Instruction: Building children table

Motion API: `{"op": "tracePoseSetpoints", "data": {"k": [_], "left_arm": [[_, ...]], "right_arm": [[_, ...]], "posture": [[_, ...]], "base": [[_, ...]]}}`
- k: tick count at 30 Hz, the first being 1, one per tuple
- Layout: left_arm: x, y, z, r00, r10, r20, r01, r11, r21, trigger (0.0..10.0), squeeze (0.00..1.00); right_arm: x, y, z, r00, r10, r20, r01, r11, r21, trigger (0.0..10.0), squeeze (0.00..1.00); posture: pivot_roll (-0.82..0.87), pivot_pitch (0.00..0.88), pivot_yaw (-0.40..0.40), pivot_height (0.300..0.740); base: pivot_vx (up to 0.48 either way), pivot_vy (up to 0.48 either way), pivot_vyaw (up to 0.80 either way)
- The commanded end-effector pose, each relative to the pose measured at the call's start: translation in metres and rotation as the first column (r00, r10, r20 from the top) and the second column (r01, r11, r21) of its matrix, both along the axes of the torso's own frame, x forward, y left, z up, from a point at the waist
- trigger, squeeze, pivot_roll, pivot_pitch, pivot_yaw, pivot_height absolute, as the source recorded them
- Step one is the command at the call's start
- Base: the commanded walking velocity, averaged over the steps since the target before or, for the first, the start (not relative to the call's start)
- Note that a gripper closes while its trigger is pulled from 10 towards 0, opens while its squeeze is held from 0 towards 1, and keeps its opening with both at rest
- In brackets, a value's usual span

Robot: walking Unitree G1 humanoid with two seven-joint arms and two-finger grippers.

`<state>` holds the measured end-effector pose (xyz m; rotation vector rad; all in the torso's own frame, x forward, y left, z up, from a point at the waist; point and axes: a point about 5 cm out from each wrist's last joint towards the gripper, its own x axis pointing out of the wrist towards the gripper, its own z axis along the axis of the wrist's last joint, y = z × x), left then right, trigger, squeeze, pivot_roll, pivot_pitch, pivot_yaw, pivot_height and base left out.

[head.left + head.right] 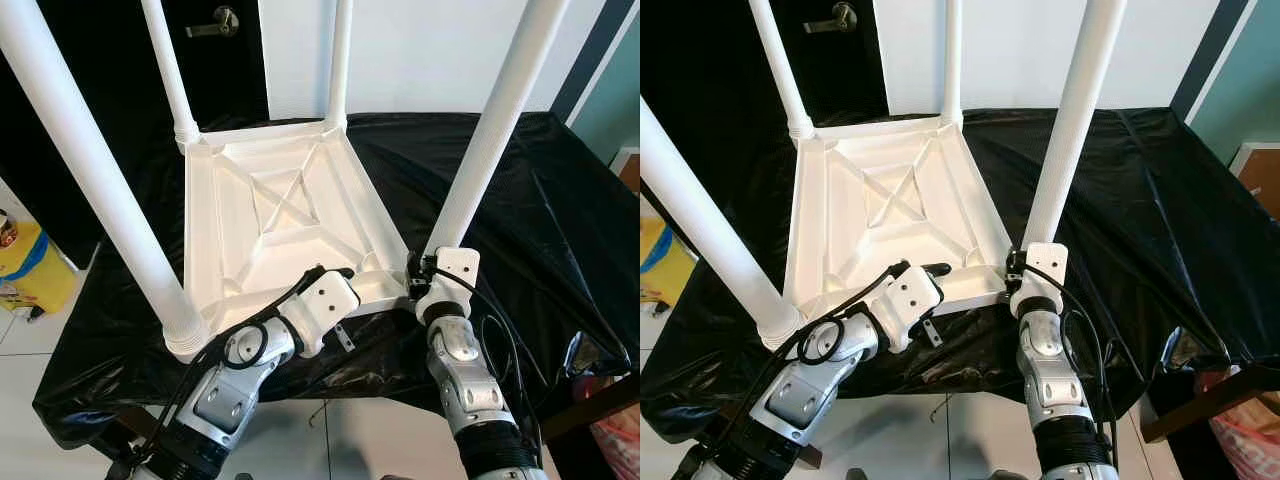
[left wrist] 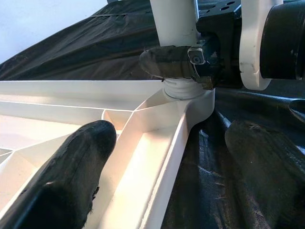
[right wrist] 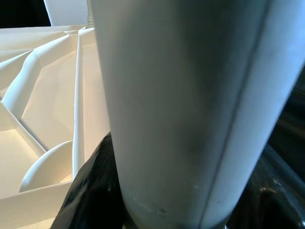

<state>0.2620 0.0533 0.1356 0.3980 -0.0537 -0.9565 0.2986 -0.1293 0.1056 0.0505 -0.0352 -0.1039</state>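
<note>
on the black-draped tabletop [image 1: 520, 200] the white children's table [image 1: 290, 220] lies upside down, four white legs standing up from its corners. the right end effector [image 1: 418, 272] is pinched around the base of the near right leg [image 1: 490, 140], right at its threaded socket. the left end effector [image 1: 335, 272] is spread, one finger inside the ribbed underside and one outside, straddling the near rim without squeezing it. the risk, as i judge it, is cross-threading: if the leg leans while being turned, it may jam or seat crooked. with the rim only straddled, the frame could also spin or slide on the slick black sheet and drift off the near edge.
</note>
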Motion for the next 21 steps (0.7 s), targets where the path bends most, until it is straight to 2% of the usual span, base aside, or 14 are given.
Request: {"op": "tracePoseSetpoints", "data": {"k": [1,13,14,15,16,21], "left_arm": [[-0.002,-0.002,0.002,1.000,-0.027,0.015,0.026,1.000,0.014,10.0,0.00],[-0.002,-0.003,0.002,1.000,-0.025,0.015,0.025,1.000,0.011,10.0,0.00],[-0.003,-0.003,0.001,1.000,-0.025,0.013,0.025,1.000,0.012,10.0,0.00],[-0.003,-0.003,0.001,1.000,-0.025,0.013,0.025,1.000,0.012,10.0,0.00],[-0.003,-0.003,0.000,1.000,-0.025,0.012,0.025,1.000,0.013,10.0,0.00],[-0.004,-0.002,0.000,1.000,-0.025,0.011,0.024,1.000,0.015,10.0,0.00]], "right_arm": [[-0.006,0.002,-0.015,0.998,0.007,-0.069,-0.007,1.000,0.001,10.0,0.00],[-0.006,0.007,-0.007,1.000,0.024,-0.017,-0.024,0.999,-0.030,10.0,0.00],[-0.006,0.006,-0.006,1.000,0.024,-0.010,-0.025,0.999,-0.035,10.0,0.19],[-0.006,0.006,-0.006,1.000,0.024,-0.010,-0.025,0.999,-0.035,10.0,0.19],[-0.006,0.006,-0.005,1.000,0.029,-0.003,-0.029,0.999,-0.036,10.0,1.00],[-0.007,0.006,-0.001,0.999,0.049,0.021,-0.048,0.998,-0.035,10.0,1.00]], "posture": [[-0.03,0.047,-0.025,0.740],[-0.03,0.051,-0.031,0.740],[-0.03,0.053,-0.032,0.740],[-0.03,0.053,-0.032,0.740],[-0.03,0.052,-0.033,0.740],[-0.03,0.054,-0.034,0.740]], "base": [[0.000,0.000,0.00],[0.000,0.000,0.00],[0.000,0.000,0.00],[0.000,0.000,0.00],[0.000,0.000,0.00],[0.000,0.000,0.00]]}}
